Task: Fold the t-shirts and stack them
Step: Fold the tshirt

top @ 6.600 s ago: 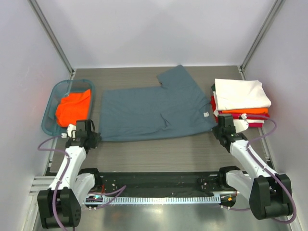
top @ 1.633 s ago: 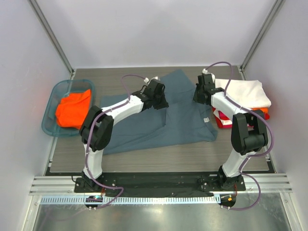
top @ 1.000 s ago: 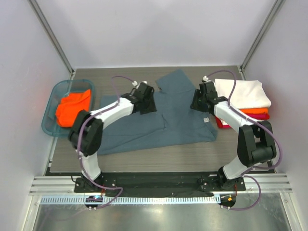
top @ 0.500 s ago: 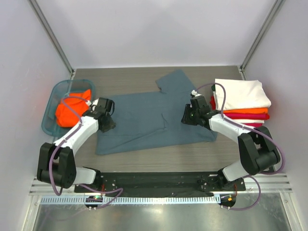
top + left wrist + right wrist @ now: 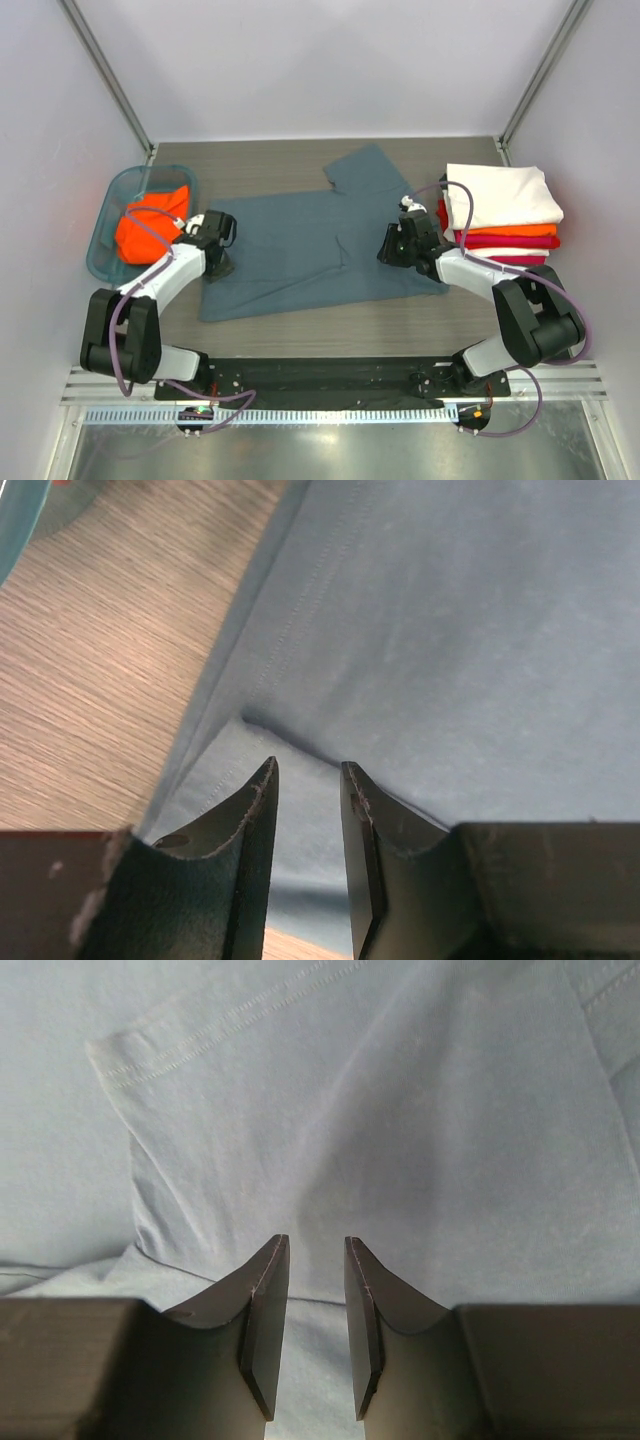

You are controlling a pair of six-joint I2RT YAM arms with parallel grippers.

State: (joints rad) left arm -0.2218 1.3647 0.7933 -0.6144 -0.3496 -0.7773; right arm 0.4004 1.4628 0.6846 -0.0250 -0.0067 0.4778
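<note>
The slate blue-grey t-shirt [image 5: 300, 245] lies spread across the middle of the table, one sleeve pointing to the far side. My left gripper [image 5: 222, 266] hovers over its left edge, where a folded layer [image 5: 450, 630] ends just past the tips. That gripper [image 5: 308, 767] is open by a narrow gap with nothing in it. My right gripper [image 5: 390, 250] is over the shirt's right part. It [image 5: 316, 1241] is open too, with bare cloth [image 5: 400, 1110] and a fold line below it. An orange t-shirt [image 5: 150, 225] lies in the basket. Folded white [image 5: 500, 195], orange [image 5: 525, 230] and red [image 5: 525, 243] t-shirts are stacked at the right.
The teal plastic basket [image 5: 105, 255] stands at the table's left edge, close to my left arm; its rim [image 5: 15, 520] shows in the left wrist view. Bare wood-grain table [image 5: 100, 680] lies left of the shirt. White walls and metal posts enclose the table.
Both grippers have come toward the near side over the blue-grey shirt. The left one swung from the shirt's middle to its left edge. Both pairs of jaws narrowed. Little movement in the last half second.
</note>
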